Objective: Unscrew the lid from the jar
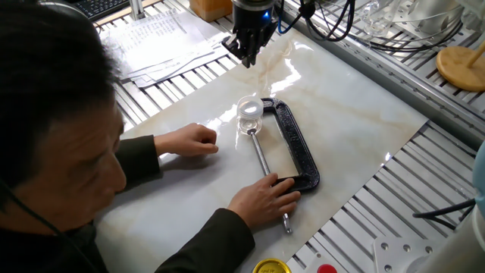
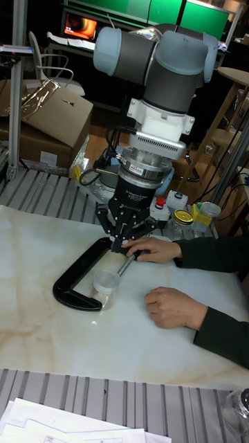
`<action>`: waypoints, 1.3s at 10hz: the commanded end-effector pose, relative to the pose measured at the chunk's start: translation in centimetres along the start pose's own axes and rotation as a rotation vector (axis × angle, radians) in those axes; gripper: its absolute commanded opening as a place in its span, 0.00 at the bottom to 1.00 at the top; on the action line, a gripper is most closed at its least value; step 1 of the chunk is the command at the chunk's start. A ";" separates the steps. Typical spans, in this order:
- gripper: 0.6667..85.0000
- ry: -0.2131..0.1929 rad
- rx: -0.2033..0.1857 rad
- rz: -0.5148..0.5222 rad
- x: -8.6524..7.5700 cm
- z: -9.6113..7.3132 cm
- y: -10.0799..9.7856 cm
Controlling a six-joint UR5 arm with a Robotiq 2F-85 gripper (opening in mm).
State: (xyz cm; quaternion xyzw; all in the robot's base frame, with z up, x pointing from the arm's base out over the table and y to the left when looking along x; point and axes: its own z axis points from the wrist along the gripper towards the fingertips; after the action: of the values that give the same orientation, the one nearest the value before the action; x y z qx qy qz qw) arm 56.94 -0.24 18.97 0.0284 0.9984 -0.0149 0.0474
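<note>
The tiny clear jar (image 1: 250, 121) (image 2: 105, 291) stands on the marble board, pinched in a black C-clamp (image 1: 297, 152) (image 2: 75, 280). Its whitish lid (image 1: 250, 107) (image 2: 106, 279) sits on top. My gripper (image 1: 247, 59) (image 2: 119, 243) hangs above and behind the jar, well apart from it. Its fingers converge to a point and hold nothing. A person's hand (image 1: 267, 199) (image 2: 156, 250) grips the clamp's screw handle, and the other hand (image 1: 191, 142) (image 2: 173, 308) rests as a fist on the board beside the jar.
The person's head (image 1: 53, 129) fills the left foreground. Papers (image 1: 151, 38) lie at the back left, a wooden disc (image 1: 461, 67) at the far right. A yellow lid (image 1: 271, 267) and a red cap (image 1: 326, 268) sit at the front edge.
</note>
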 end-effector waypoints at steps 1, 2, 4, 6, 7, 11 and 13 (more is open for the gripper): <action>0.01 0.051 -0.029 -0.036 1.5 0.1 -0.4; 0.01 0.039 -0.002 -0.085 1.4 0.2 -1.4; 0.01 0.049 -0.051 -0.082 2.0 0.7 0.0; 0.01 0.017 -0.001 -0.121 2.5 2.5 -1.2; 0.01 0.021 0.002 -0.123 2.7 2.4 -1.3; 0.01 -0.005 -0.015 -0.101 1.6 2.0 -1.1; 0.01 0.017 0.008 -0.122 1.4 1.5 -2.0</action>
State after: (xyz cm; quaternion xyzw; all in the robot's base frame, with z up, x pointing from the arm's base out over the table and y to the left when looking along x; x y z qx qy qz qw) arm 55.27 -1.69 16.88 -0.0268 0.9986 -0.0185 0.0413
